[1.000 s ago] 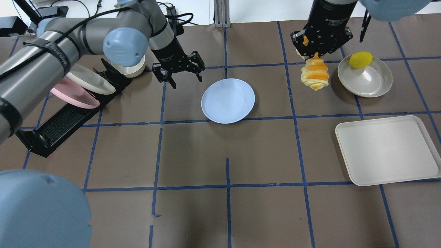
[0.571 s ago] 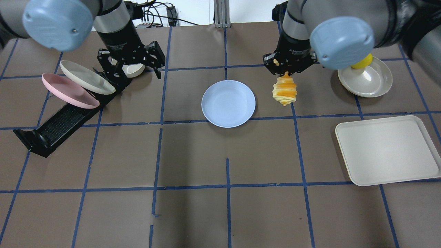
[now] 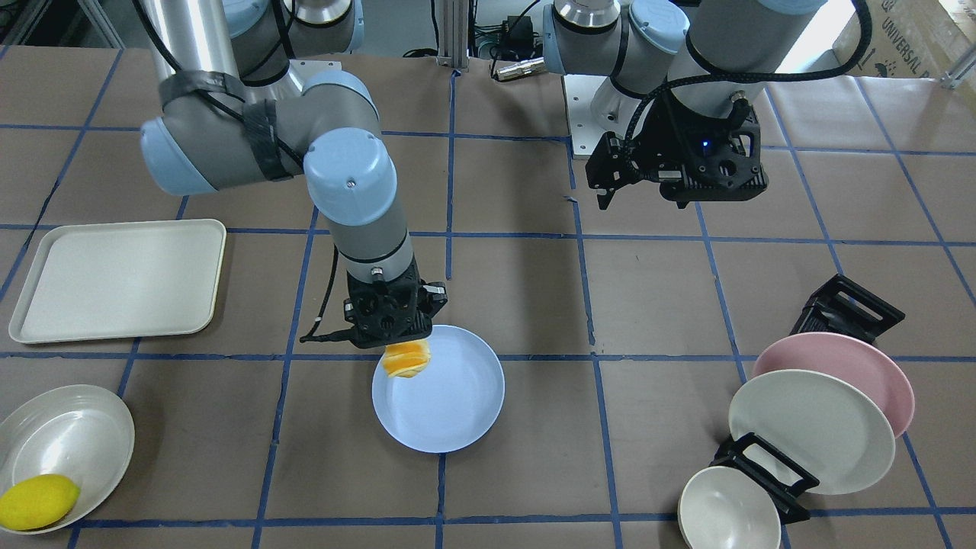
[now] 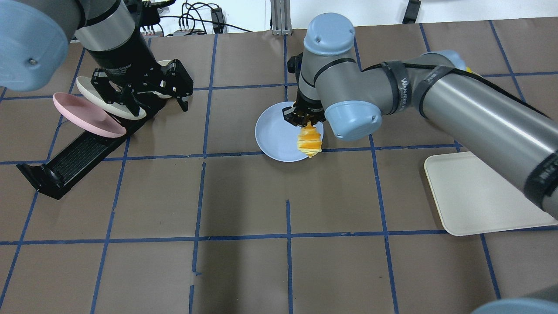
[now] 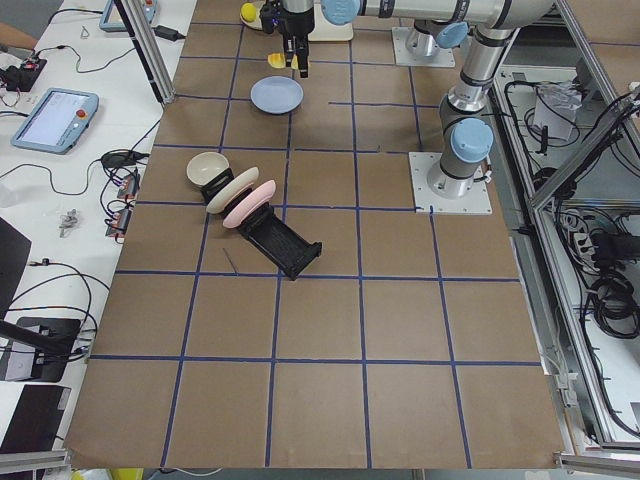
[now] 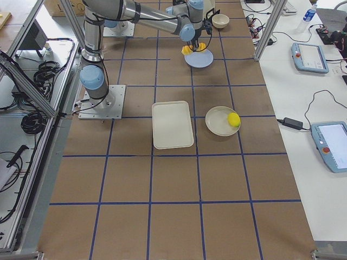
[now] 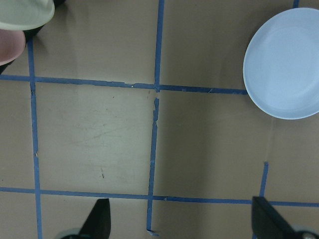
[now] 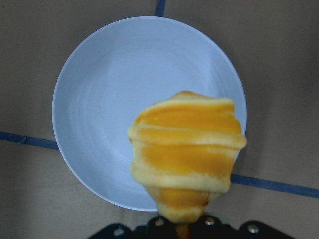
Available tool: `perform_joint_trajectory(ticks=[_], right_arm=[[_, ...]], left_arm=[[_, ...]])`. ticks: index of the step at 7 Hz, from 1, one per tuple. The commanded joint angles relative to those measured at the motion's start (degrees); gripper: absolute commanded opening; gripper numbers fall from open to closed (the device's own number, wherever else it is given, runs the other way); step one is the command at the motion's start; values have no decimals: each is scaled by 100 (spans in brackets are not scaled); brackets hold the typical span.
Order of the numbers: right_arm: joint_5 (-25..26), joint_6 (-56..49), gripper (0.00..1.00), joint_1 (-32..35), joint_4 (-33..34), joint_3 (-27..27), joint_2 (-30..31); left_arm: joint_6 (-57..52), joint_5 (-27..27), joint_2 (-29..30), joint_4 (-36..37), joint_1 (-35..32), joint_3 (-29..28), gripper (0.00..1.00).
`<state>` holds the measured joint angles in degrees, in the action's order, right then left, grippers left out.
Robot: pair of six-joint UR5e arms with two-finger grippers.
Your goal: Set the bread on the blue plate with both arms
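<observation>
My right gripper (image 4: 307,118) is shut on one end of the bread (image 4: 309,141), an orange-striped ridged loaf that hangs upright from it over the right part of the blue plate (image 4: 277,135). The wrist view shows the bread (image 8: 187,149) above the plate (image 8: 114,99), with the gripper (image 8: 179,230) at the bottom edge. In the front view the bread (image 3: 406,358) hangs over the plate's (image 3: 450,400) rim. My left gripper (image 4: 150,98) is open and empty, high above the table between the dish rack and the plate. Its fingertips (image 7: 99,219) show over bare table.
A black dish rack (image 4: 74,161) at the left holds a pink plate (image 4: 87,115) and a cream plate (image 4: 109,102). A cream tray (image 4: 484,196) lies at the right. A cream bowl (image 3: 69,435) holds a yellow lemon (image 3: 38,501).
My right gripper has carried the bread left, from beside the cream bowl to over the blue plate. My left gripper has moved left, away from the plate to above bare table beside the rack.
</observation>
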<state>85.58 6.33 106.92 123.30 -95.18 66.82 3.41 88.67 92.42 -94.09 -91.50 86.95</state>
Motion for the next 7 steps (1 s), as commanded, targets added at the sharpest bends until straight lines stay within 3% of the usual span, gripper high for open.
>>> perform_joint_trajectory(ticks=[1,5,6,7], right_arm=[[-154,-253,4,180,221,235,-519],[-199,-474,4,154,221,659,-802],[-156,-483,21,154,221,615,-802],[-138,-901,99,163,273,606,-793]], left_arm=[[-148,-8,-153,-13,-43,24,100],[-218,27,-189,31,-26,15,100],[-218,27,-180,31,-26,15,100],[-218,36,-180,31,-26,23,100]])
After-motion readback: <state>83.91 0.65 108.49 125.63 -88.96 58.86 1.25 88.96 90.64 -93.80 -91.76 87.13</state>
